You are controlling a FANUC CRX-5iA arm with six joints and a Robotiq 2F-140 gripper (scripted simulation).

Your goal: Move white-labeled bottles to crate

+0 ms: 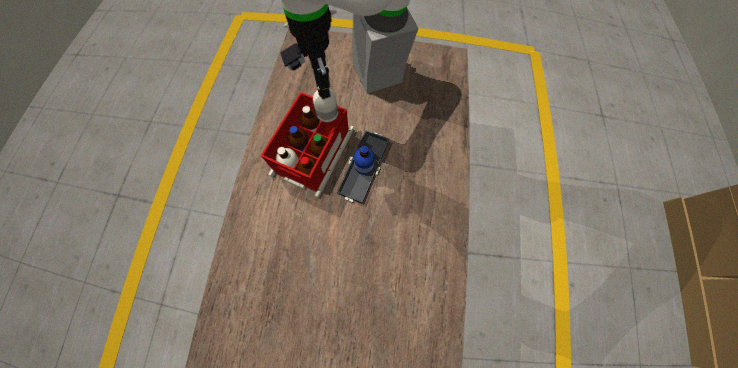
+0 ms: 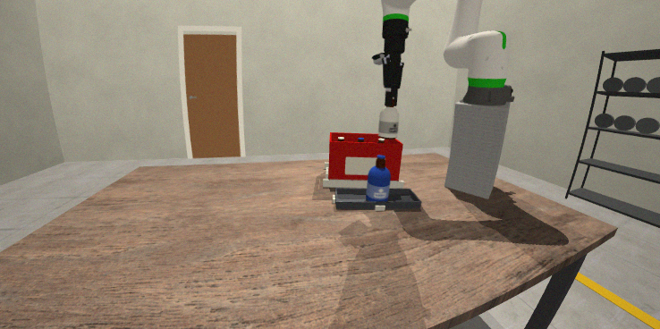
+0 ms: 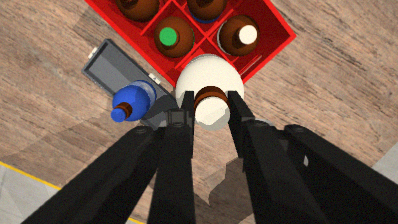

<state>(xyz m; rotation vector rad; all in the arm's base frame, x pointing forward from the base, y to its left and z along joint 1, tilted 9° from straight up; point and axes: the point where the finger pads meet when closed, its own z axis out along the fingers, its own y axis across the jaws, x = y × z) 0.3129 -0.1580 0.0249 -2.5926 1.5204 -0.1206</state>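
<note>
My gripper (image 1: 324, 94) (image 2: 391, 104) (image 3: 210, 105) is shut on the neck of a white bottle (image 1: 325, 107) (image 2: 388, 122) (image 3: 210, 75). The bottle hangs upright over the corner slot of the red crate (image 1: 330, 158) (image 2: 337, 160) (image 3: 284, 36) nearest the robot base, its bottom about at rim height. In the top view the crate holds a white bottle (image 1: 285, 157) and brown bottles with white (image 1: 308, 118), blue (image 1: 297, 137), green (image 1: 317, 144) and red (image 1: 305, 163) caps. A blue bottle (image 1: 363, 160) (image 2: 378, 183) (image 3: 132, 101) stands on the dark tray (image 1: 352, 187) (image 2: 351, 205) (image 3: 102, 67).
Small pale blocks (image 1: 319, 193) (image 2: 379, 207) sit against the crate and the tray. The tray lies close beside the crate's long side. The robot's grey pedestal (image 1: 385, 57) (image 2: 478, 151) stands behind them on the wooden table.
</note>
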